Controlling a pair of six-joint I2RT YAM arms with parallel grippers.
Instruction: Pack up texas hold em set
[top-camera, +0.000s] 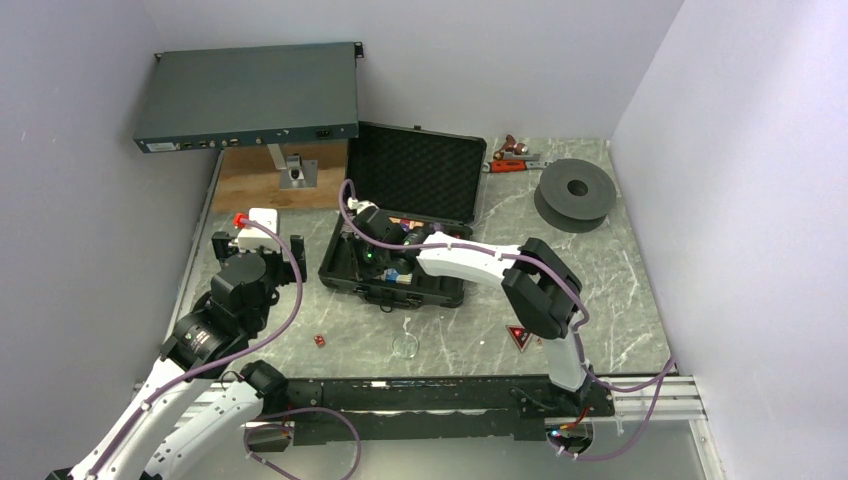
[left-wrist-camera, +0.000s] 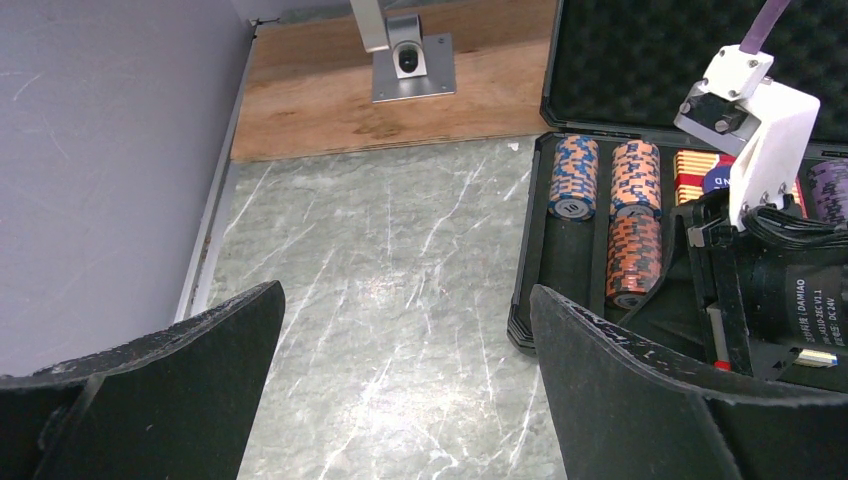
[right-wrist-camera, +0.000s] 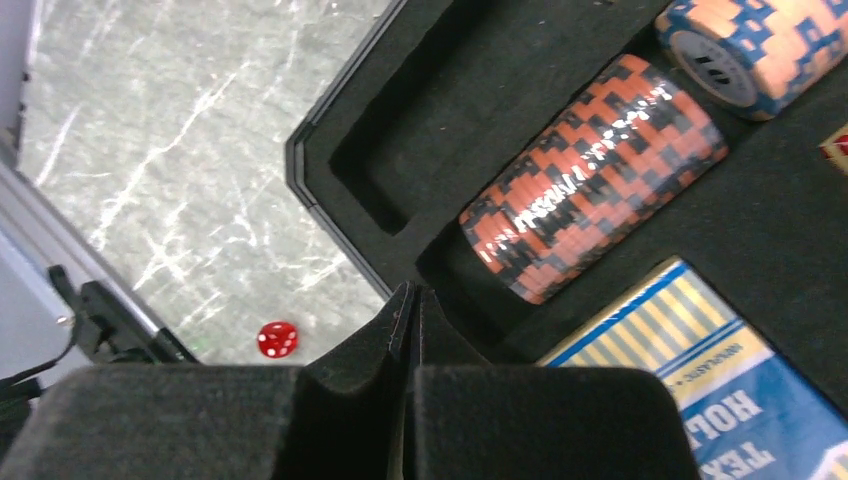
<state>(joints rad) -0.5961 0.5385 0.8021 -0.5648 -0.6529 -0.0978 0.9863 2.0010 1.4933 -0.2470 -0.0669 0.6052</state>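
The black foam-lined case (top-camera: 345, 262) lies open mid-table, its lid (top-camera: 420, 175) standing behind it. In its slots lie an orange-black chip roll (right-wrist-camera: 590, 175), a blue-orange roll (right-wrist-camera: 760, 50) and a blue striped card deck (right-wrist-camera: 690, 370). My right gripper (right-wrist-camera: 411, 310) hangs over the case's front left corner (top-camera: 375, 262), shut with nothing between its fingers. One red die (right-wrist-camera: 277, 339) lies on the table just outside the case (top-camera: 321, 341). The black-red triangular marker (top-camera: 519, 336) rests by the right arm's base. My left gripper (left-wrist-camera: 405, 300) is open over bare table left of the case.
A grey-blue rack unit (top-camera: 250, 95) sits on a stand above a wooden board (top-camera: 270, 180) at the back left. A black spool (top-camera: 575, 193) is at the back right. A white housing with a red fitting is part of my left gripper. A small clear disc (top-camera: 406, 346) lies at the front.
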